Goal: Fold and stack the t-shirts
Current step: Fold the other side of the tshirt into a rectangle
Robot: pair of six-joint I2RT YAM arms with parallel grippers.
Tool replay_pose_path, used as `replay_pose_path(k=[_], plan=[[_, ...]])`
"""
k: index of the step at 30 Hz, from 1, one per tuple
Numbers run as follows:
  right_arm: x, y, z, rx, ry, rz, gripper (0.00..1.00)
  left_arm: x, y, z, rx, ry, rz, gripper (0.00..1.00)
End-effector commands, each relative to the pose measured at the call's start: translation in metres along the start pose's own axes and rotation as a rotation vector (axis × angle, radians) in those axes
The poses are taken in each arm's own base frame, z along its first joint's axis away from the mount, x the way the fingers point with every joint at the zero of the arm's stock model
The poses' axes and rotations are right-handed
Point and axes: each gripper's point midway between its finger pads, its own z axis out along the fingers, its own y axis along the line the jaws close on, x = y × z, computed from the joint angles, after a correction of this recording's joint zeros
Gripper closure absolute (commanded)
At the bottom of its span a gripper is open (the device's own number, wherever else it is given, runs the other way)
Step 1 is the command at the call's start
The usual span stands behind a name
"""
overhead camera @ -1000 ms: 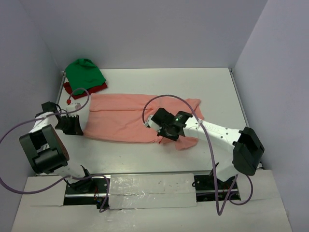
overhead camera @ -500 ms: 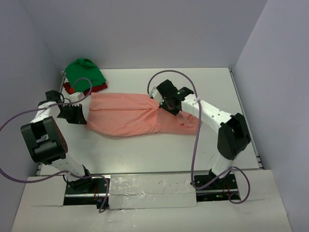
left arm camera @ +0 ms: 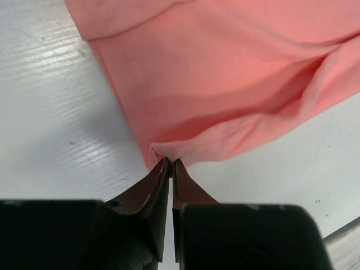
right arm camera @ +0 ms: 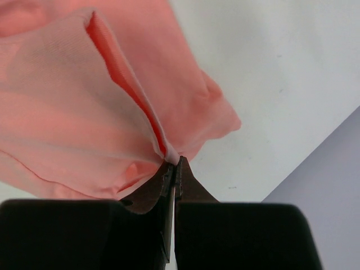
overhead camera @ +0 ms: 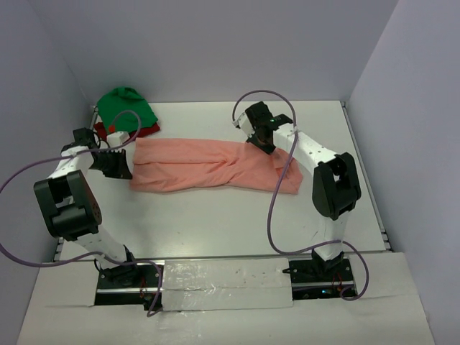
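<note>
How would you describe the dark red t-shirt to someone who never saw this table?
Look at the white table, at its far left corner. A bright green t-shirt lies bunched there, and the dark red t-shirt is the cloth under it, showing only along the green one's near edge. It is far darker than the salmon-pink t-shirt stretched across the middle.

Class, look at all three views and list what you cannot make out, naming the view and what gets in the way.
- Top view: the dark red cloth t-shirt lies mostly buried under the bright green cloth t-shirt, so its fold state is unreadable.
- Both wrist views: the salmon-pink cloth t-shirt is cropped at the picture edges, with collar and sleeves indistinct.
- Both wrist views: how much cloth each pair of jaws pinches is hidden between them.
</note>
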Motion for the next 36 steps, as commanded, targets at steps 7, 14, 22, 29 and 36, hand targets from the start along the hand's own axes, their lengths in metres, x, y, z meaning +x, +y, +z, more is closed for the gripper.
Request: replay_pose_path(k=[7,14,22,29,36], plan=[[-0.001,-0.055,-0.007,0.111,-0.051,0.081,1.0,-0.061,0.001,-0.022,-0.075,-0.171,0.061,0.87],[-0.003,-0.049,-0.004,0.07,-0.058,0.088,1.0,-0.083,-0.005,-0.007,-0.074,-0.162,0.098,0.83],[-0.003,-0.041,0.006,0.048,-0.058,0.088,1.0,-0.1,-0.001,0.011,-0.087,-0.176,0.111,0.81],[-0.012,-0.046,0.019,0.067,-0.065,0.093,1.0,-0.106,0.009,0.028,-0.097,-0.172,0.095,0.83],[-0.018,-0.049,0.044,0.076,-0.037,0.103,0.86,-0.101,0.012,0.041,-0.083,-0.151,0.087,0.82]])
